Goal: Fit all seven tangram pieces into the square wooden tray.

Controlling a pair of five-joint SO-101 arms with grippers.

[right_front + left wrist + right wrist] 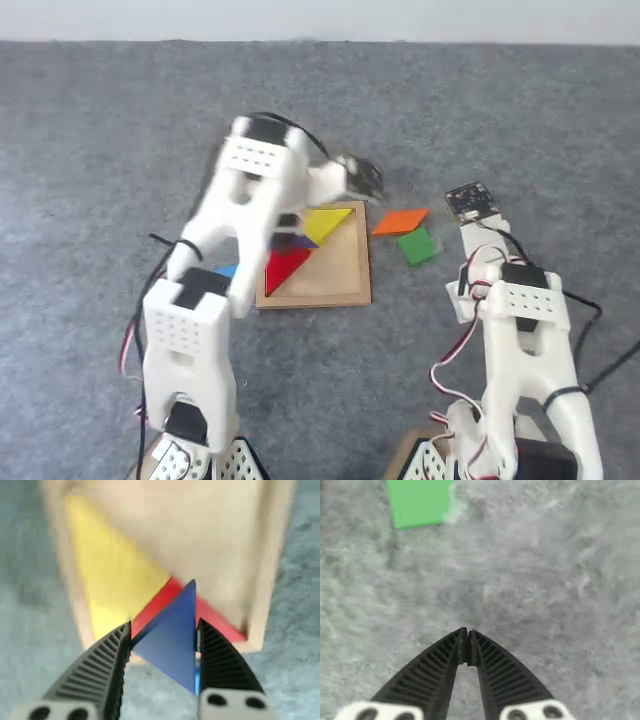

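The left tool (163, 626) was clamped on the blue triangle (170, 650); this needed lowering flat into the empty part of the tray.

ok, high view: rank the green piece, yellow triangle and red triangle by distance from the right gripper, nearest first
1. green piece: on the carpet to the right of the tray, closest to the right gripper.
2. yellow triangle: inside the tray, at its far right corner.
3. red triangle: inside the tray, toward its near left side.
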